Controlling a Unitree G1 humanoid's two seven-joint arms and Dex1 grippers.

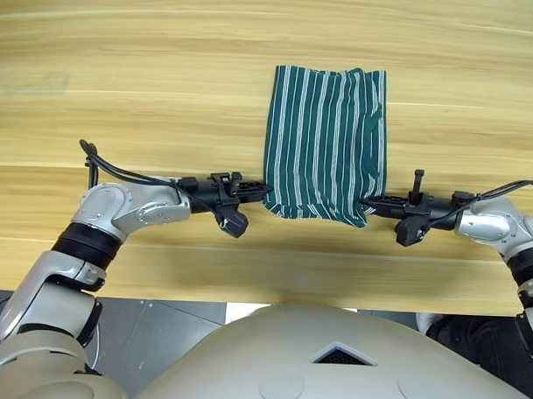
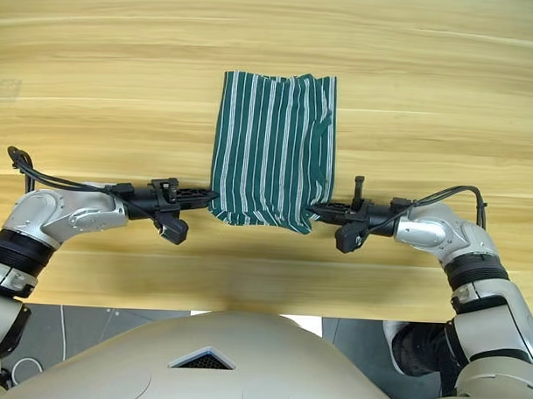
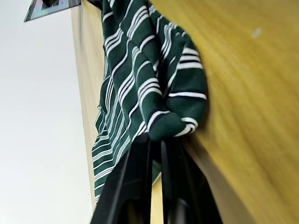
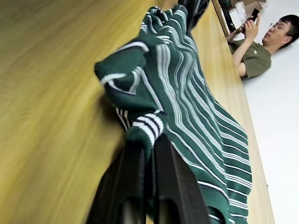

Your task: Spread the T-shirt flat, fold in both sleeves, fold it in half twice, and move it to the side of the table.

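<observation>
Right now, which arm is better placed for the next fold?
Neither, likely both: left tool is shut on the shirt at its near left corner, right tool at the near right corner, evenly matched.

Soft knitted cloth for T-shirt (image 1: pixel 325 140): matt, dark green with thin white stripes, slightly thicker at the rolled hem edge. Smooth wood or wood-look laminate for table (image 1: pixel 122 72): light colour, lengthwise grain, faint satin sheen. Black, plastic-looking housing on left gripper (image 1: pixel 265 191) and right gripper (image 1: pixel 366 203): smooth, matt. Flat black fingers (image 3: pixel 133 186): hard, smooth, dull semi-gloss along the edges.
</observation>
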